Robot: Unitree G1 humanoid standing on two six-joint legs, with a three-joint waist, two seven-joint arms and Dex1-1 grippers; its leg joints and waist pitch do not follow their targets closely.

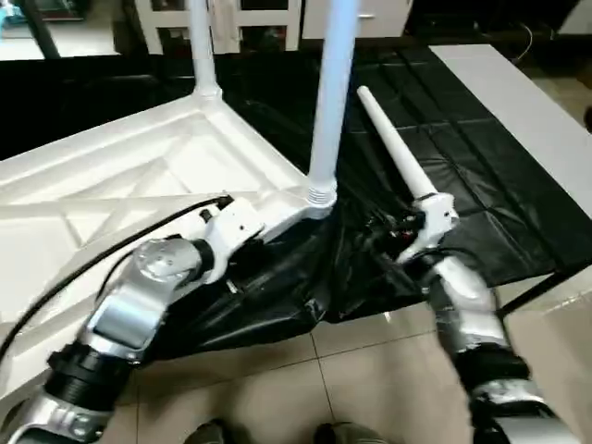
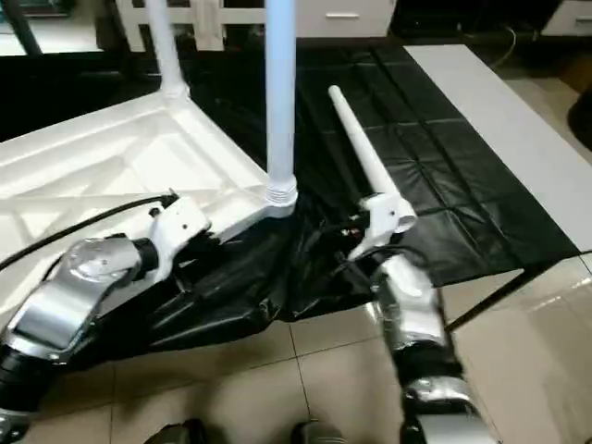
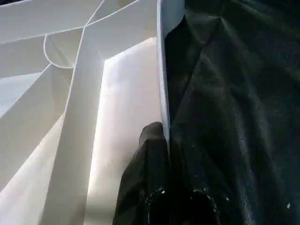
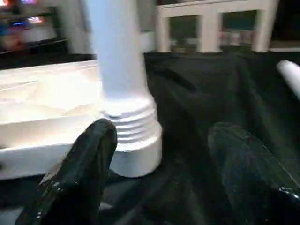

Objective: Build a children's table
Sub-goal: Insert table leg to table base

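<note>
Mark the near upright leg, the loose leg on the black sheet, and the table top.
Near upright leg point(image 1: 331, 102), left eye view, mid-shaft.
Loose leg point(image 1: 393, 148), left eye view, mid-shaft.
Table top point(image 1: 111, 176), left eye view, ribbed underside.

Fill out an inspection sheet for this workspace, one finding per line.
Surface: black sheet spread over a table, crumpled at its near edge; tiled floor in front.
Job's things: table top upside down, ribs up; two legs upright in corner sockets, near leg, far leg; a loose leg lying on the sheet.
Clutter: nothing seen.
Grippers: left gripper shut on the top's edge; right gripper open beside the near leg's base.
Cables: black cable along the left forearm.
Surroundings: white cabinet behind; white board to the right.
</note>
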